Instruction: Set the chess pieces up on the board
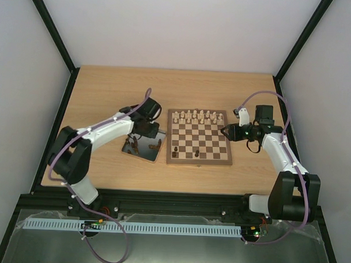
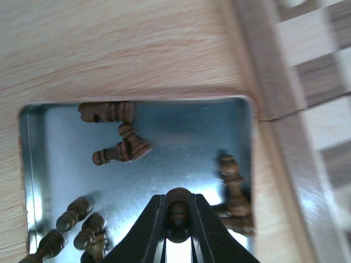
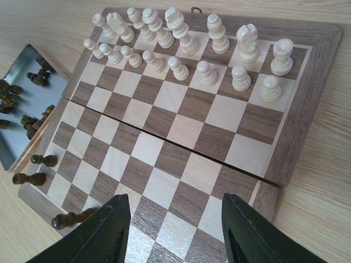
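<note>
My left gripper (image 2: pixel 178 204) is shut on a dark brown chess piece (image 2: pixel 178 198) low over the shiny metal tray (image 2: pixel 181 129). In the top view the left gripper (image 1: pixel 139 136) is over the tray (image 1: pixel 147 153), left of the board (image 1: pixel 199 145). Several dark pieces (image 2: pixel 122 149) lie loose in the tray. Three dark pieces (image 3: pixel 43 160) are at the board's near-left corner (image 1: pixel 175 150). My right gripper (image 3: pixel 175 205) is open and empty above the board's right side (image 3: pixel 181 137); in the top view the right gripper (image 1: pixel 224 131) is at the board's right edge.
Cream pieces (image 3: pixel 186 49) fill the board's two far rows (image 1: pixel 194 116). The board's edge (image 2: pixel 307 71) lies just right of the tray. Bare wooden table (image 1: pixel 108 89) surrounds both. Walls and a black frame enclose the table.
</note>
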Action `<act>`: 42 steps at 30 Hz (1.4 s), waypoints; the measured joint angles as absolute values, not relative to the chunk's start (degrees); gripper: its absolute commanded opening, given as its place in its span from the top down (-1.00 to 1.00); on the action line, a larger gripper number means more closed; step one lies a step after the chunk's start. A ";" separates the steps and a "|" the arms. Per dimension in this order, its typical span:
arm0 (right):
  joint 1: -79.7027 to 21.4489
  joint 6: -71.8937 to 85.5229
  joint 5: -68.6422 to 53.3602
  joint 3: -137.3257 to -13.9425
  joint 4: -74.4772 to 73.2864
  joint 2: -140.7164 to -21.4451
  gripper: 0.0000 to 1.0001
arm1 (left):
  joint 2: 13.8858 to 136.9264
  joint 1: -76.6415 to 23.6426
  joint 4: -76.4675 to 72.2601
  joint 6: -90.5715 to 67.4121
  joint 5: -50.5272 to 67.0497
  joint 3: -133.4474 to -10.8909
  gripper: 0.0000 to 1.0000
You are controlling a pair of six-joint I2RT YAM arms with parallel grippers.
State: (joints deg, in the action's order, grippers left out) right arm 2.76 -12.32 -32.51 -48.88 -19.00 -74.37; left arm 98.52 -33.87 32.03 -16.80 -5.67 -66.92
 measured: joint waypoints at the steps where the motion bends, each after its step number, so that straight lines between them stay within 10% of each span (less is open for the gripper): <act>1: 2.76 -12.32 -32.51 -48.90 -19.05 -74.41 0.03 | 96.77 -33.87 32.10 -16.38 -4.58 -66.65 0.92; 42: 2.76 -12.43 -32.62 -48.90 -19.27 -75.11 0.03 | 106.19 -54.11 30.22 -2.72 0.05 -77.12 0.90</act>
State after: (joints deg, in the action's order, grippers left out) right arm 2.76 -12.43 -32.62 -48.90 -19.27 -75.11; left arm 106.19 -54.11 30.22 -2.72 0.05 -77.12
